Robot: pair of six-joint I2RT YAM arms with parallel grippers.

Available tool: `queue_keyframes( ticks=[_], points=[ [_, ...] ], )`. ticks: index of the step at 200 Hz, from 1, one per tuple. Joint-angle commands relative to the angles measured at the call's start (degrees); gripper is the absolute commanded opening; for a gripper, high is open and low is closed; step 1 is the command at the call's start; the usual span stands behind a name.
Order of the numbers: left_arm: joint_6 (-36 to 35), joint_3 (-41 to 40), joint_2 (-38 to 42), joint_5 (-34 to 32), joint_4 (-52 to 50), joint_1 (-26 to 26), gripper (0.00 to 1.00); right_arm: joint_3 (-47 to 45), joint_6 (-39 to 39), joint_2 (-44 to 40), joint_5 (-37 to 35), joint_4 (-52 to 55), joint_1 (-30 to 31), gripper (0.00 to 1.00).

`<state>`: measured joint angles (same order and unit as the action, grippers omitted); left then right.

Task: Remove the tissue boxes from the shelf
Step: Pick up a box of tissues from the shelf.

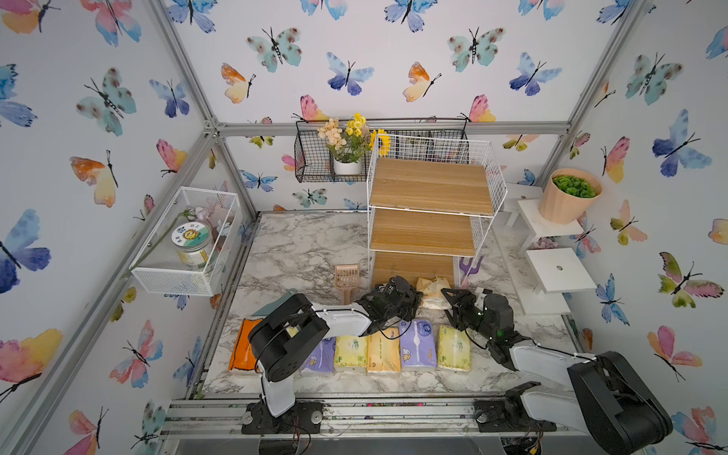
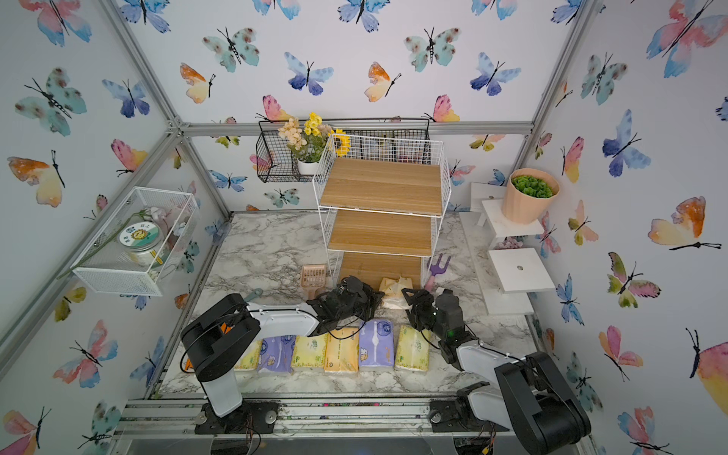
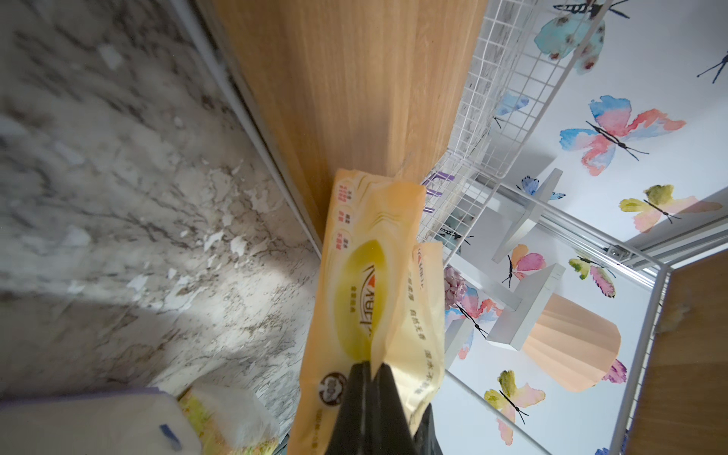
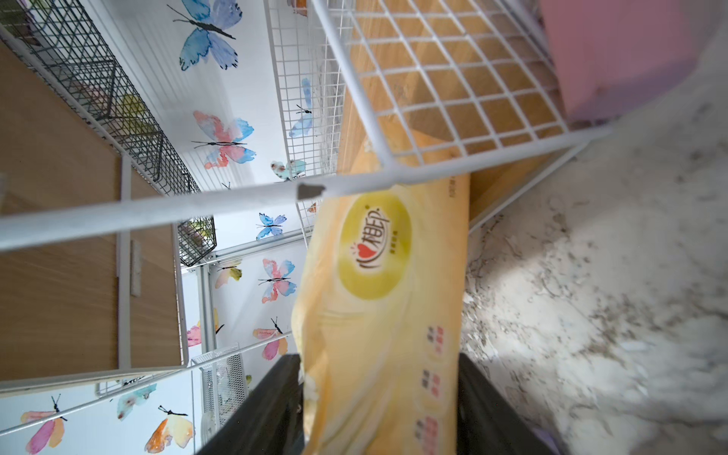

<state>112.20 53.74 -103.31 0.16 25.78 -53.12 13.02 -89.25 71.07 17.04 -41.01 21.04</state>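
Closest to us in the left wrist view, the left gripper [image 3: 370, 366] has its black fingers [image 3: 354, 394] pinched fully together on a fold of wrapper at the near end of a light orange pack [image 3: 362, 283]. Just to its right, the right gripper [image 4: 378, 356] has the same pack between its half-spread jaws. The pack fills the gap from one finger to the other, but we cannot tell whether they press on it.

Ahead of both claws, the pack's far end reaches under the front wire onto the lowest board [image 1: 409, 268] of the shelf [image 1: 429, 185]. Its near end sticks out over the marble table [image 1: 307, 244].

Behind the claws, toward the arm bases, seven more packs lie flat in one row on the table. We see a bright orange pack [image 1: 244, 346] at the left arm's end, three yellow-green packs [image 2: 411, 348], two purple packs [image 2: 376, 342] and a second light orange pack [image 2: 340, 350]. The left arm covers part of the row.

Left of the left gripper, a peach scoop [image 1: 346, 277] lies on the marble. Beyond the right gripper, a purple hand fork [image 1: 470, 268] lies just beside the shelf's right side.
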Motion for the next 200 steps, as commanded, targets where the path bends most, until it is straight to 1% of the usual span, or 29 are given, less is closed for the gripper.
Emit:
queue_keyframes(
  ticks=[1,12,24,39,60,75,102,127,154,177,200],
  points=[
    [0.7,0.3,3.1,0.5,-1.3,-0.6,0.00,0.5,0.7,0.2,1.3,-2.1,-0.5,0.54],
    [0.6,0.0,3.5,0.4,-1.5,-0.7,0.00,0.3,0.8,0.1,1.5,-2.2,-0.6,0.47],
    [0.4,-0.3,3.7,0.3,-1.5,-0.8,0.06,-0.1,1.1,0.0,1.9,-2.4,-0.7,0.41],
    [0.1,-0.9,4.1,0.2,-1.0,-0.8,0.16,-0.4,1.4,-0.1,2.6,-2.5,-0.8,0.34],
    [-0.5,-2.3,5.4,-0.4,-0.1,-0.7,0.36,-0.6,2.2,-1.1,3.5,-2.2,-1.1,0.28],
    [-1.7,-3.3,7.4,-1.5,-0.6,-0.6,0.48,-0.6,3.3,-2.6,4.3,-0.8,-1.2,0.24],
    [-3.5,-5.9,11.9,-2.8,-2.7,-0.5,0.64,-0.3,6.5,-6.9,6.3,4.1,-1.4,0.20],
    [-5.0,-9.0,16.5,-3.2,-3.9,-0.5,0.70,-0.2,9.6,-12.4,8.8,9.3,-1.5,0.19],
    [-5.2,-12.2,20.5,-3.1,-4.0,-0.6,0.72,-0.5,11.8,-19.2,12.2,15.5,-1.6,0.17],
    [-5.1,-14.0,22.2,-2.9,-1.4,-1.4,0.73,-0.6,12.0,-24.8,15.3,18.8,-1.7,0.17],
    [-5.6,-15.1,22.4,-3.3,3.5,-2.2,0.75,0.2,11.5,-29.7,17.5,22.0,-1.7,0.17]
  ],
)
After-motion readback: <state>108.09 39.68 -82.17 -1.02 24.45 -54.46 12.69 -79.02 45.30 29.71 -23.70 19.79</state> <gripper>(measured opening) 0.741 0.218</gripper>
